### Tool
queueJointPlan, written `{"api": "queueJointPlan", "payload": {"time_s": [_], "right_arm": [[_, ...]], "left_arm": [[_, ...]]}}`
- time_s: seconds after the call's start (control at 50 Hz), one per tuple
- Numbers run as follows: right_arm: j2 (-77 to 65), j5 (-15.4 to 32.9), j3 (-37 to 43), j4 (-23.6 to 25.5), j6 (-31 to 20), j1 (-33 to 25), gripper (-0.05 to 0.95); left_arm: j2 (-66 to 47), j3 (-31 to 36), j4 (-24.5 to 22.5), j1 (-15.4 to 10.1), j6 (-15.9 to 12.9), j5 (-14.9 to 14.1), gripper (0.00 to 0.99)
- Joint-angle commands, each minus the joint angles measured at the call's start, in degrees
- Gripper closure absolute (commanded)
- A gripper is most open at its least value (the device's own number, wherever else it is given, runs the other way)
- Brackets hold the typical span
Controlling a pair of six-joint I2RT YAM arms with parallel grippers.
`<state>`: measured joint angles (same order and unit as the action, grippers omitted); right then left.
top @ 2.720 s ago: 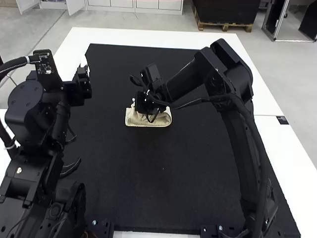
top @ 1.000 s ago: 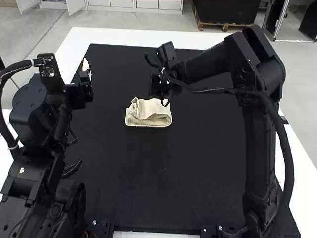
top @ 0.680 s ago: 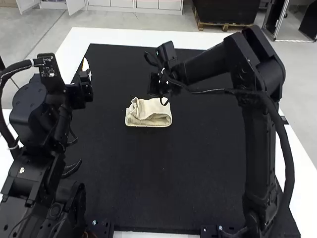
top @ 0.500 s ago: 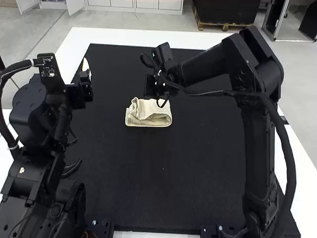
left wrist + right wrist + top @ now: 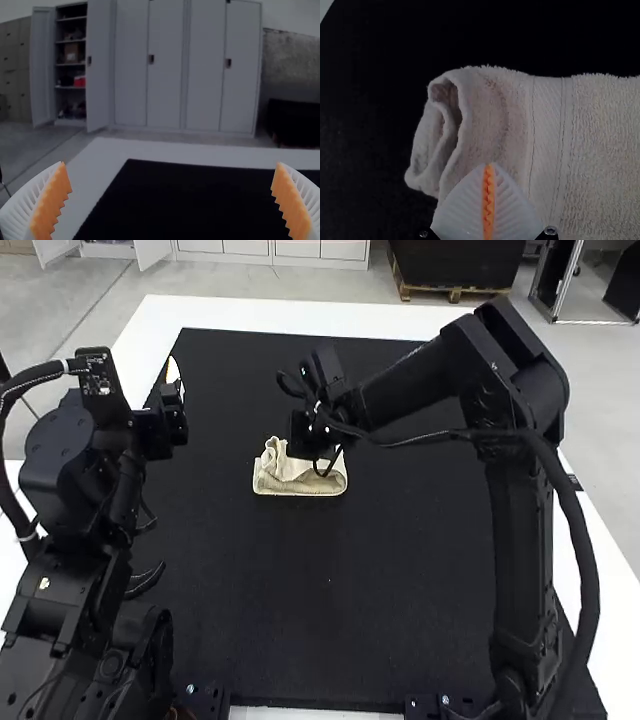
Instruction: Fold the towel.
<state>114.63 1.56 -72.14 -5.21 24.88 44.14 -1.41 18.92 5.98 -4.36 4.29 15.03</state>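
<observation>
On the black rectangular mat [image 5: 300, 590], beyond the middle and toward its far edge, a small cream terry-cloth towel [image 5: 295, 485] is lying in a compact folded bundle, its long axis running side to side between the two arms. Everything is turning on how close the right arm is sitting: its white, ribbed right gripper with orange pads [image 5: 489, 166] is hanging just over the towel, reaching in from the towel's right and hiding part of its far edge in the high view. Its fingers are meeting, pad against pad, and seem to be pinching no cloth. Just beside those fingertips, the loosely curled end of the towel [image 5: 427, 155] is gaping, while a flat woven band [image 5: 547, 145] is crossing the towel on the fingers' other side. Well off the towel's left end, the matching white, ribbed left gripper [image 5: 172, 187] is waiting with its fingers spread wide and nothing between them. So the nearer right arm is looking like the one to act; closed as it is, it is probably suiting a press or nudge on that uneven end, whereas lifting a layer would be calling for parted fingers first.
</observation>
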Motion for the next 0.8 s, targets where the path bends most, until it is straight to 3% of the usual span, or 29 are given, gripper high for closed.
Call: {"api": "queueJointPlan", "payload": {"time_s": [0.0, 0.78], "right_arm": [[0.2, 0.5, 0.9, -1.5, 0.4, 0.7, 0.9], [3.6, 0.5, 0.8, -3.7, 0.5, 3.1, 0.9]], "left_arm": [[1.5, 0.1, -0.5, 0.5, -0.3, -0.1, 0.051], [1.5, 0.1, -0.5, 0.5, -0.3, -0.1, 0.051]]}}
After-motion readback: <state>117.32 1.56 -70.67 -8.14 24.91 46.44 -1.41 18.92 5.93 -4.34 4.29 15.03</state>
